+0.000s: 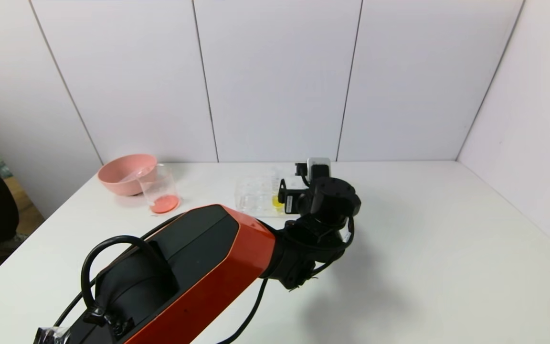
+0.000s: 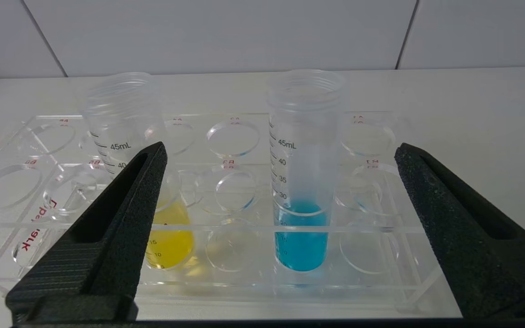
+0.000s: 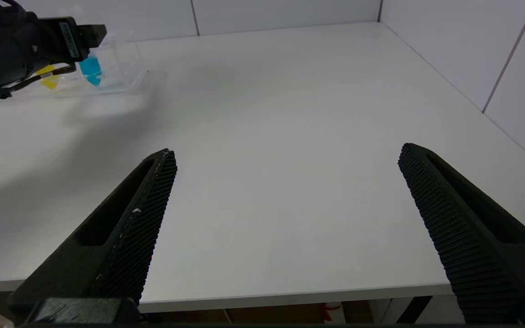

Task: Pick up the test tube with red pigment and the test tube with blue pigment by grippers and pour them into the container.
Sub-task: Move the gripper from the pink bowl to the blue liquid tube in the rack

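Note:
The test tube with blue pigment [image 2: 303,182] stands upright in the clear rack [image 2: 226,291], sky-blue liquid filling its lower part. My left gripper [image 2: 280,149] is open and level with it, one finger on each side, not touching; the tube stands a little beyond the fingertips. The blue tube also shows in the right wrist view [image 3: 90,68]. The container [image 1: 160,191], a clear beaker, stands at the far left with orange-red liquid in its bottom. No tube with red liquid shows. My right gripper [image 3: 287,150] is open and empty over the table's front edge.
A yellow-liquid tube [image 2: 171,241] stands in the rack, partly behind one left finger. A pink bowl [image 1: 127,173] sits just behind the beaker. In the head view my left wrist [image 1: 325,196] hides the blue tube and part of the rack [image 1: 256,196].

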